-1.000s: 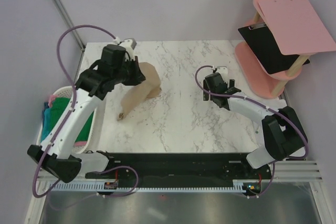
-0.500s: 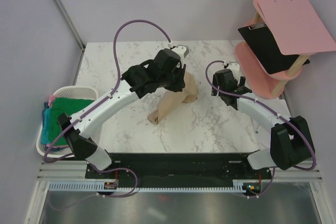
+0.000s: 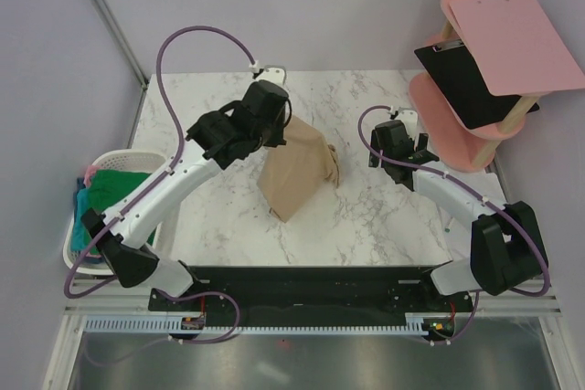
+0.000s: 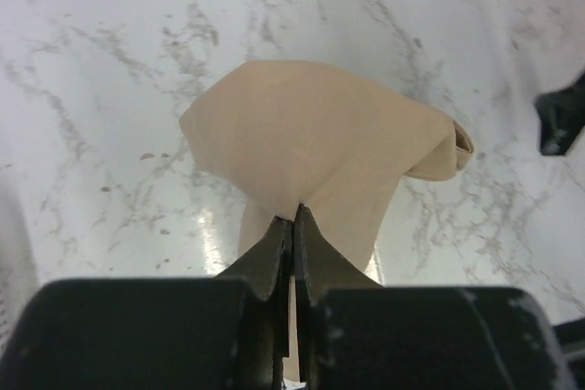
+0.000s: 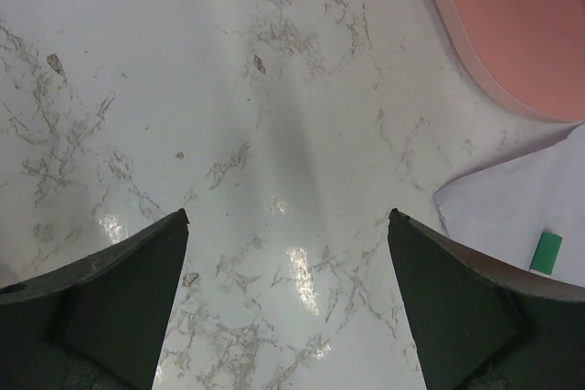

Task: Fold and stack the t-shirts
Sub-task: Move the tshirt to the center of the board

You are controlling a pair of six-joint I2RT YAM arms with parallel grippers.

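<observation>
The large tan cloth t-shirt [image 3: 297, 175] is near the middle of the white marble-patterned surface [image 3: 366, 226]. It is gathered into a loose hanging bundle that is bunched at the far end and tapers to a point at the near end. In the left wrist view the cloth spreads out below the grip in a rounded sheet, with a rolled fold at its right edge. Its lower part seems to lie on the surface, though the contact itself cannot be made out.

The left claw [image 4: 292, 218] has its two dark fingers pressed together on a pinch of the tan cloth at the bundle's far top. The left arm reaches diagonally over the surface to get there.

The right claw [image 5: 288, 216] is well apart from the shirt, to its right. It is spread wide with nothing between its fingers and only bare surface beneath it.

At the left edge a white slatted laundry basket [image 3: 69, 248] holds a green t-shirt [image 3: 114, 187], a teal-blue t-shirt [image 3: 82, 212] and a bit of pink cloth [image 3: 89, 173].

Beyond the right edge stands a pink round tiered stand [image 3: 439, 98]. It carries a black clipboard [image 3: 466, 84] and a pink board [image 3: 512, 38].
</observation>
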